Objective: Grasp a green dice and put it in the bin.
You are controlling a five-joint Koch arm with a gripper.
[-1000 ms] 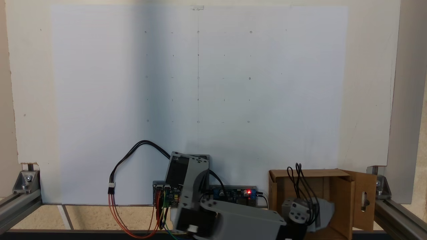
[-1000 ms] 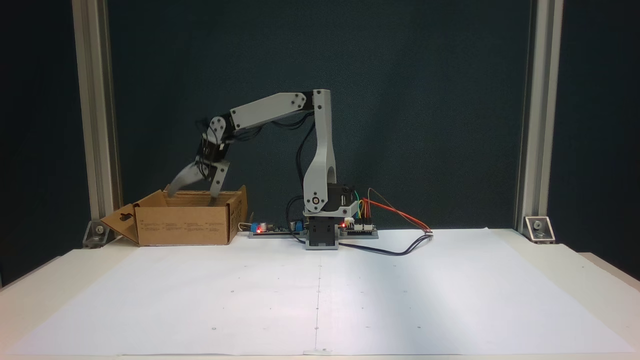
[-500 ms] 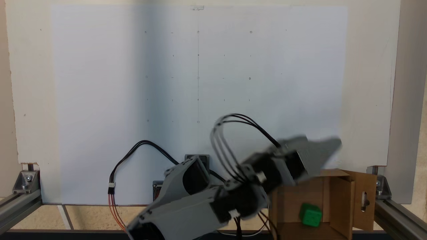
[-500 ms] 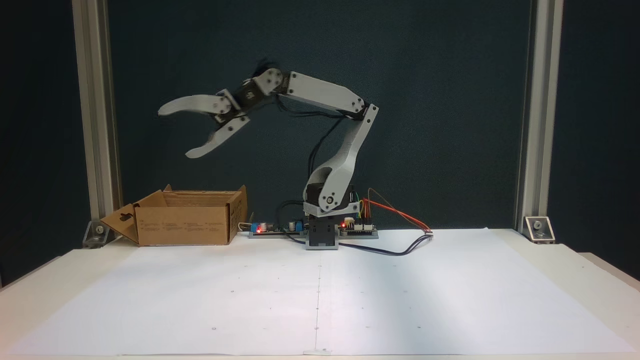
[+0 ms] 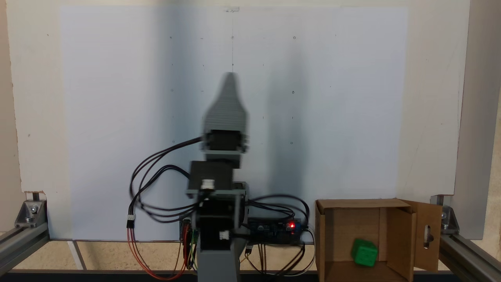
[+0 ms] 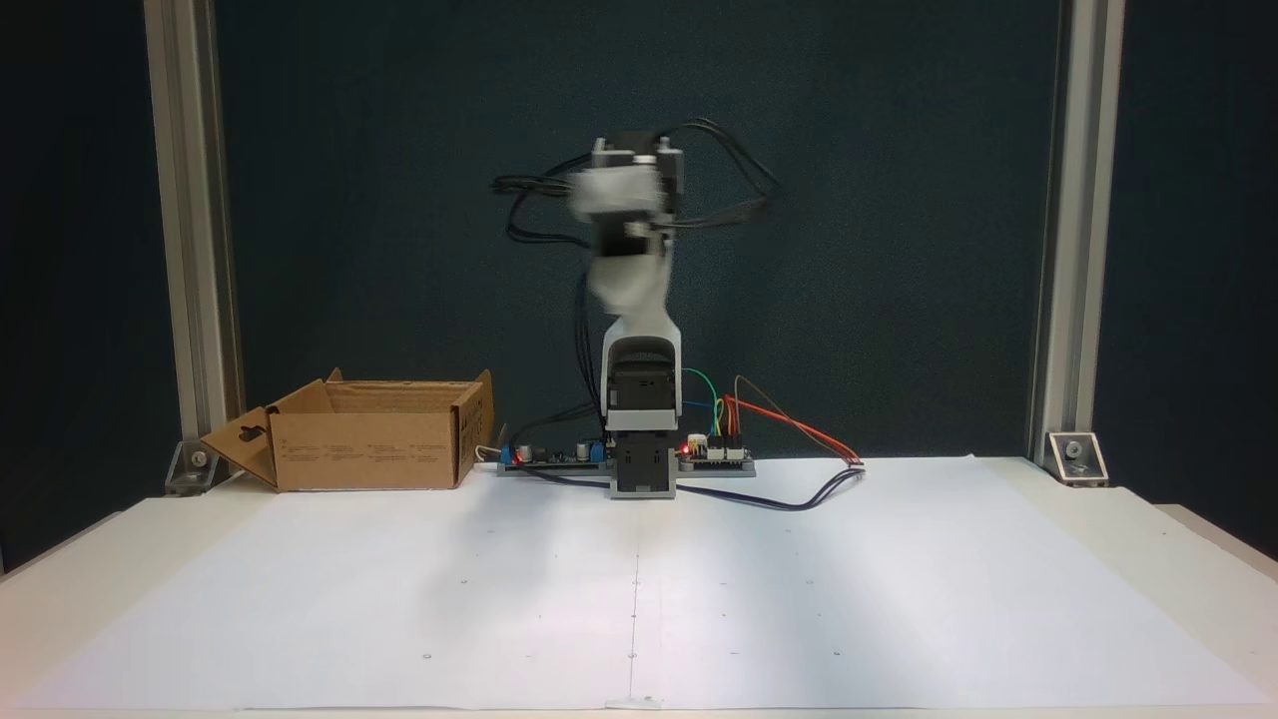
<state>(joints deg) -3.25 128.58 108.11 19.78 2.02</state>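
The green dice lies on the floor of the bin, a brown cardboard box with a keyhole-slotted flap on its right. In the other fixed view the bin stands left of the arm's base, its wall hiding the dice. My gripper is blurred by motion, raised over the middle of the white sheet and well away from the bin. Seen from the front, the gripper points at the camera with one jaw above the other and a gap between; it is open and holds nothing.
A white paper sheet with small marks covers the table. Circuit boards and loose cables lie by the arm's base. Aluminium frame posts stand at both sides.
The gripper rose out of the bin, open, leaving the dice inside. The arm has since swung from over the bin to the centre line.
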